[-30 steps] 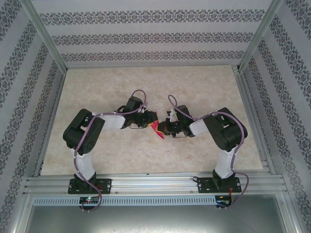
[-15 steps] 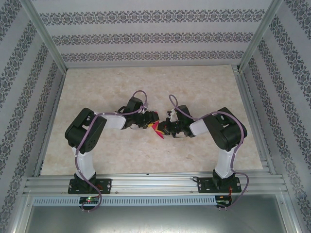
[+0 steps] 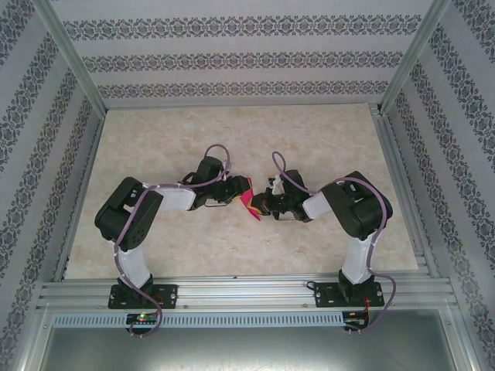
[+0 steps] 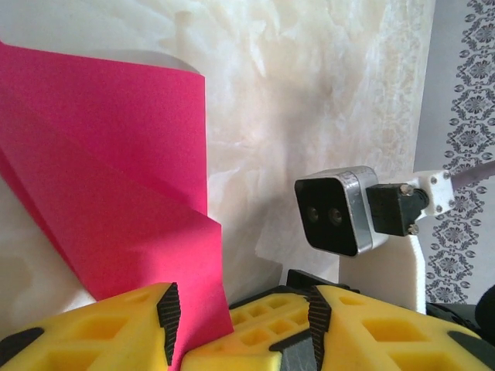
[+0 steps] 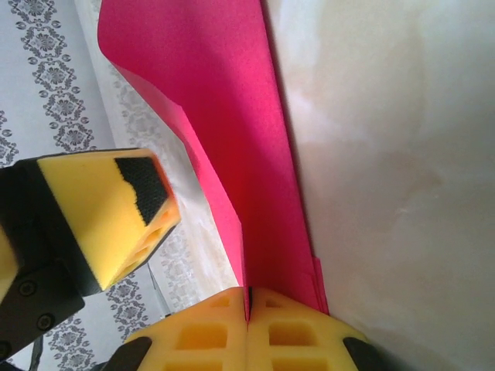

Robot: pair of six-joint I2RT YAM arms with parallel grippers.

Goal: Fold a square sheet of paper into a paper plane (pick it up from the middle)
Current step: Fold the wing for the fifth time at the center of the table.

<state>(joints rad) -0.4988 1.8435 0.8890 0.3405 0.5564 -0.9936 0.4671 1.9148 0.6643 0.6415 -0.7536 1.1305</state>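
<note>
Left gripper [image 4: 241, 318] has spread since a second ago, and that arm's elbow has swung out toward 8 o'clock in the top view. Its yellow fingers [image 4: 93, 328] now stand apart, one on each side of the pink paper [image 4: 116, 178], with the right gripper's tip sitting in the gap between them. Can't tell if either pad touches the sheet.

Right gripper [image 5: 247, 303]: fingers pressed together, pinching the paper's lower edge. From that pinch the sheet runs up toward 12 o'clock in the right wrist view, doubled over along a long crease, with a thin extra layer showing at the 3 o'clock edge.

Left wrist view: the paper stands off the table [image 4: 325, 93] as a folded flap, crease running diagonally, top edge curling toward 11 o'clock. Right wrist camera [image 4: 336, 210] sits at 3 o'clock of the sheet.

Top view: the paper is held above mid-table between the two grippers, left one at its 10 o'clock, right one at its 3 o'clock.
</note>
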